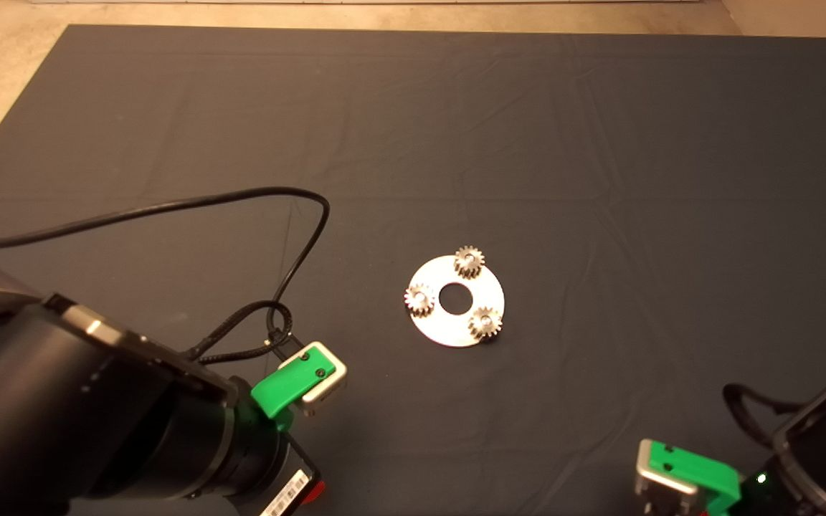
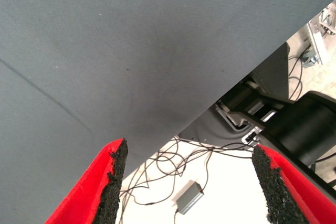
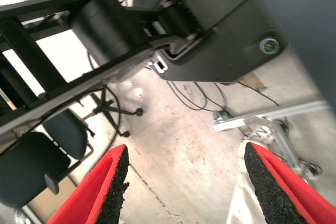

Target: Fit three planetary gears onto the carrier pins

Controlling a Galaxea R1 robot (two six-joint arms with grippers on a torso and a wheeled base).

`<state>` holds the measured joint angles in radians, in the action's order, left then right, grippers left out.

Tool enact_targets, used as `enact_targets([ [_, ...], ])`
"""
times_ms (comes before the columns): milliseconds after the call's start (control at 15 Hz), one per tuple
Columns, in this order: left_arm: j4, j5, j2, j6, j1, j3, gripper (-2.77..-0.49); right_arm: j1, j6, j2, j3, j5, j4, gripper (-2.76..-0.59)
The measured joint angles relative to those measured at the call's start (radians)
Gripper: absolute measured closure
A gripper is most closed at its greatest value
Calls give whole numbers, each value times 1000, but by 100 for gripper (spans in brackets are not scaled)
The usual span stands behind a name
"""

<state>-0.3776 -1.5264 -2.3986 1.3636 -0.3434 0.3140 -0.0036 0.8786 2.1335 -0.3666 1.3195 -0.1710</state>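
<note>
1. The left gripper [image 1: 305, 383] sits at the near left of the mat [image 1: 599, 143]. Its wrist view shows both red fingers [image 2: 107, 182] spread wide with nothing between them, only bare mat and the floor past its edge.
2. The right gripper [image 1: 678, 476] is moving at the near right corner. Its fingers [image 3: 105, 187] are likewise parted and empty, and look out at the floor and a chair beyond the table.
3. Ahead of both grippers, farther from the right one than from the left, lies the carrier disc [image 1: 457, 301], flat on the mat.
4. All three planetary gears [image 1: 468, 261] stand on the disc around its centre hole, one at each post position. The carrier pins themselves are hidden inside the gear bores.
5. The task looks essentially complete. Doing the remaining step well means confirming that each gear sits fully down and level, not cocked on its pin.
6. The nearest gear [image 1: 485, 322] overhangs the disc rim slightly. If a check press is needed, it should come straight down, without nudging the disc.
7. Otherwise both arms should keep clear.
</note>
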Motion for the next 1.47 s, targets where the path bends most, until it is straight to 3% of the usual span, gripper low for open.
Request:
enact_targets([
  [67, 0, 0, -4, 17, 2, -6, -162, -16, 11, 35, 1, 13, -24, -162],
  [133, 0, 0, -8, 38, 9, -12, -162, -19, 14, 49, 3, 35, -48, -162],
  [200, -1, -1, -9, 53, 22, -17, -162, -19, 18, 48, 4, 72, -81, -162],
  [267, -5, -1, -20, 70, 30, -22, -162, -24, 21, 43, 4, 94, -125, -162],
  [333, -12, 0, -31, 90, 34, -23, -162, -32, 23, 41, 4, 104, -164, -162],
  [467, -31, 0, -44, 118, 39, -24, -162, -32, 25, 41, 5, 112, -203, -162],
  [533, -37, 0, -44, 124, 40, -24, -162, -13, 25, 41, 5, 114, -207, -162],
  [667, -44, 0, -45, 139, 48, -27, -162, 71, 25, 37, 9, 114, -208, -162],
  [733, -58, 0, -45, 142, 47, -30, -162, 148, 25, 9, 11, 110, -214, -162],
  [800, -75, 0, -44, 149, 48, -30, -162, 179, 26, -38, 13, 103, -218, -162],
  [867, -90, -1, -44, 156, 48, -30, -162, 186, 26, -86, 13, 91, -221, -162],
  [933, -108, -1, -45, 165, 52, -30, -162, 185, 28, -124, 15, 64, -223, -162],
  [1000, -122, 0, -45, 170, 52, -30, -162, 181, 28, -159, 19, 16, -236, -162],
  [1067, -143, 0, -44, 180, 53, -30, -162, 178, 28, -202, 24, -33, -276, -162],
  [1133, -155, 0, -44, 191, 53, -30, -162, 168, 29, -232, 24, -64, -335, -162],
  [1200, -171, -1, -39, 197, 57, -31, -162, 150, 29, -245, 24, -83, -386, -162],
  [1267, -186, 0, -39, 202, 61, -31, -162, 98, 31, -256, 24, -106, -453, -162],
  [1333, -202, 0, -39, 206, 67, -31, -162, 59, 37, -262, 24, -116, -493, -162],
  [1467, -234, 0, -39, 215, 95, -31, -162, 22, 63, -268, 24, -125, -585, -162],
])
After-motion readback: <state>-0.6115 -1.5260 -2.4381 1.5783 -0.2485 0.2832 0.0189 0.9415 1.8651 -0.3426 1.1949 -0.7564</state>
